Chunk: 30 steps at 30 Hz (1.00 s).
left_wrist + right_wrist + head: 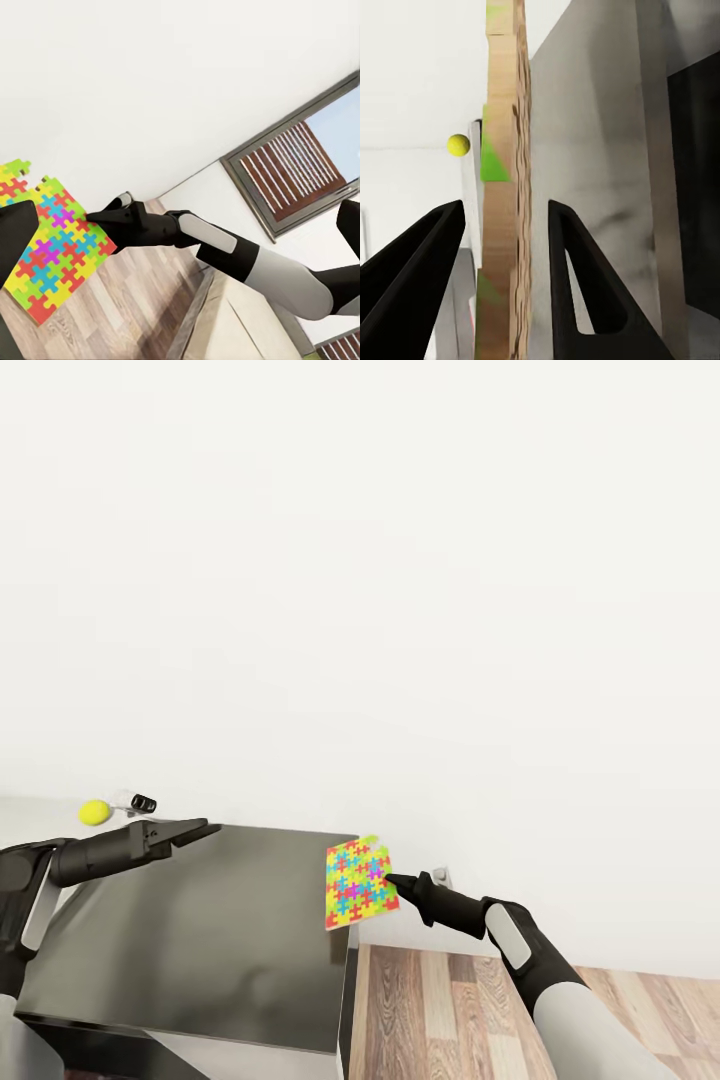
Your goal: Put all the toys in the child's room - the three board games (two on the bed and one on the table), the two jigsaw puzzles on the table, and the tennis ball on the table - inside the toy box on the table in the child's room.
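Left arm extended forward from the head view's left edge, roughly level. Left pincer (200, 827) points away from the robot, fingers spread wide open.

Right arm reaches up and inward from the lower right, forearm angled to centre. Right pincer (390, 880) tips lie against the puzzle (358, 880); in the wrist view its fingers (424, 259) are spread, gripping the puzzle's edge between them.

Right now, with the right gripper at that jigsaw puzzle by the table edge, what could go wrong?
1. The jigsaw puzzle is held in the air at the edge of the table; a nudge could knock it loose.
2. The right gripper holds the puzzle by its thin edge; a weak grip may let it slip.
3. The tennis ball sits near the left gripper; a bump could roll it away.
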### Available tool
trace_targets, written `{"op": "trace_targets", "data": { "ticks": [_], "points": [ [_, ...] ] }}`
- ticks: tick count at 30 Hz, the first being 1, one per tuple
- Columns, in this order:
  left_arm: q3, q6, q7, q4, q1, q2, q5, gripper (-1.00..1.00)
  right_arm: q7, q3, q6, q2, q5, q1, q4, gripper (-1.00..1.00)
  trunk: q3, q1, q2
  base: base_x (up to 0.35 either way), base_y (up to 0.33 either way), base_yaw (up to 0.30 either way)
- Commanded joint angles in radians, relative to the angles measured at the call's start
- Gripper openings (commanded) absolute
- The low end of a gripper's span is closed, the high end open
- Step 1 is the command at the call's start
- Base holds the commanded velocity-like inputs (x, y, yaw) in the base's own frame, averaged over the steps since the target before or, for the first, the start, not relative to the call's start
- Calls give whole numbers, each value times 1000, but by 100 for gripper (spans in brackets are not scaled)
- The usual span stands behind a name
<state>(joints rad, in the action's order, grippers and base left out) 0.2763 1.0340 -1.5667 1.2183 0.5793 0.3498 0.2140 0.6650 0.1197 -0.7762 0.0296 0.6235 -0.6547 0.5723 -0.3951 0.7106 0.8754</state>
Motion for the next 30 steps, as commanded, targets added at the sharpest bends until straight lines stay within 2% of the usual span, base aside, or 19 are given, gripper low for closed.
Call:
{"op": "trace_targets", "data": {
  "ticks": [1,18,30],
  "points": [
    [0,11,-4,0,1,1,-1,100,3,6,-5,1,-3,-1,0,-100,2,-4,-6,0,0,0],
    [0,9,-4,-3,1,3,-2,100,5,6,12,1,-1,2,0,-100,56,-69,-125,0,0,3],
    [0,7,-4,-3,1,2,-2,100,7,8,12,1,-1,3,0,-100,106,-115,-209,0,0,171]
  ]
}}
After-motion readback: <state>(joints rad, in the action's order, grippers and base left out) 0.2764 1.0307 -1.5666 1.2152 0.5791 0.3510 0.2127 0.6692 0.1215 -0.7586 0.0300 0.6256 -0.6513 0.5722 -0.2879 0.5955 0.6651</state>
